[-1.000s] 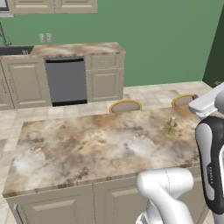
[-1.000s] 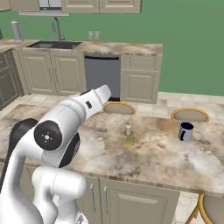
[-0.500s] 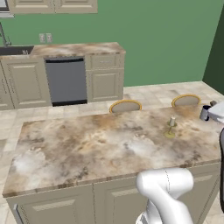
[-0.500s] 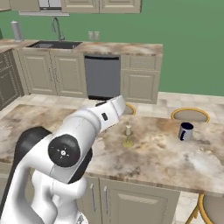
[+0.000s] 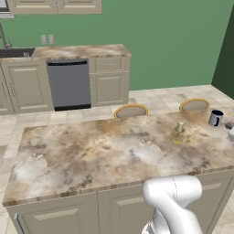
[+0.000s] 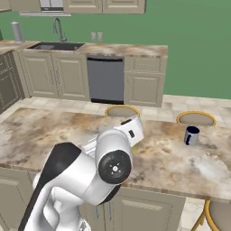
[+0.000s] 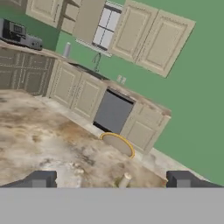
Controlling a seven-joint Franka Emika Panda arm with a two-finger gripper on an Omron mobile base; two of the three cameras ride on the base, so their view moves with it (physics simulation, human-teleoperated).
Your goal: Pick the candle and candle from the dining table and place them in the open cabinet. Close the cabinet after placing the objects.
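A slim cream candle (image 5: 178, 132) stands upright on a round gold foot on the dining table (image 5: 91, 155), towards its right end. In the hand view my gripper (image 7: 111, 179) is open, its two dark fingertips (image 7: 41, 179) set wide apart. The candle's pale top (image 7: 124, 180) pokes up between them, slightly right of centre and touching neither. In the right base view my white wrist (image 6: 131, 129) hangs over the marble top and covers the candle. Among the wall cabinets a beige door (image 7: 89, 19) stands out at an angle beside white panels.
A pale grey and dark blue mug (image 5: 215, 118) sits on the table to the right of the candle. Two round stools (image 5: 131, 111) (image 5: 194, 105) stand at the table's far side. Behind them are a grey dishwasher (image 5: 69, 84) and a sink counter (image 6: 58, 46).
My arm has swung down and to the right over the table. It has left the right side of the left base view and now covers the candle in the right base view. The jaws stay open.
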